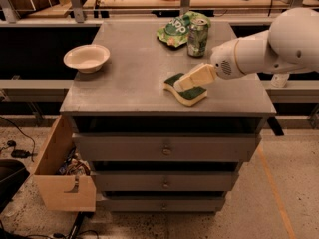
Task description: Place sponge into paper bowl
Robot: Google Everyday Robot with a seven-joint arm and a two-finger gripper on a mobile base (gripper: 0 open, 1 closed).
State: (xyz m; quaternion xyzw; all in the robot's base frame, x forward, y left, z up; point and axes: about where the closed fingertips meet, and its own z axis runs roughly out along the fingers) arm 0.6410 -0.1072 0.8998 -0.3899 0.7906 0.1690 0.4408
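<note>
Lowest and foremost, the gripper (180, 85), its cream tip lying across the dark green top of the sponge (192, 96) near the middle; no telling from this angle whether open, shut or already clamped on the foam. Under it, the sponge flat on the cabinet top (130, 83), toward the front right and close to the front edge. Just behind, a little apart, a can (198, 37), and beyond that a green snack bag (173, 30). Far left on the same surface, the bowl (87, 63), upright, apparently empty, well apart from the sponge and near the left edge. Probably the grasp step, with lift and carry not yet done. Risks from here: bearing down on the top rather than pinching the sides, and so shoving the sponge toward the front edge and off; gripping soft foam off-centre, and so letting it twist or slip out on the way left; swinging the white arm (269, 49) back and clipping the can, tall and easy to topple. At the far end, letting go too high or off-centre over so light a bowl, and so tipping it or nudging it off the left edge; little spare width there for the sponge.
</note>
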